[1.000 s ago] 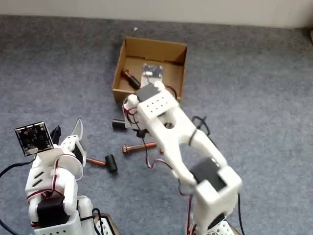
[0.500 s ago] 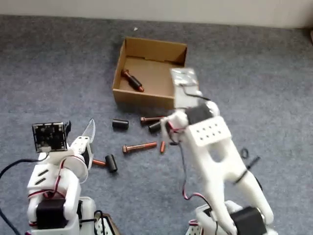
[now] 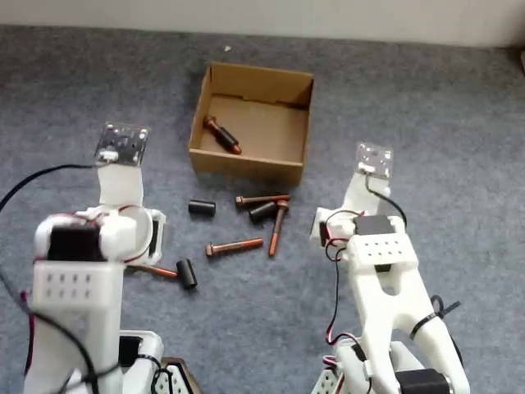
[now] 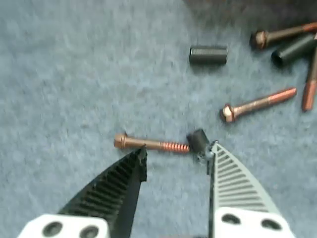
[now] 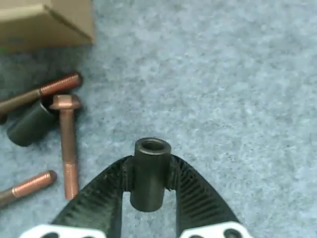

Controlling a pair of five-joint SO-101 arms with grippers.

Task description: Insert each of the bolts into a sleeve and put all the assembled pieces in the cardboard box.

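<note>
The left gripper (image 4: 177, 150) is spread wide, with nothing in it. It hangs over a bolt (image 4: 151, 144) lying flat on the floor, far from the cardboard box (image 3: 250, 160) on the arms' side. The bolt's screw end comes right up to a small sleeve (image 4: 197, 140). The gripper's pale finger is just beside that sleeve.

The right gripper (image 5: 150, 166) is pinching a black sleeve (image 5: 148, 183), with its hole end pointing away from the gripper. It is off past one corner of the box.

Inside the box lies one joined piece (image 3: 223, 135), a bolt in a sleeve, close to a side wall.

In front of the box is a little pile. Three loose bolts (image 3: 235, 245) lie there. A dark sleeve (image 3: 262, 212) sits between two of them and touches them. One more lone sleeve (image 3: 201, 208) lies by itself, near the box's front wall.

Everything sits on a grey carpet (image 3: 426, 123). A pale wall (image 3: 328, 16) runs along behind the box.
</note>
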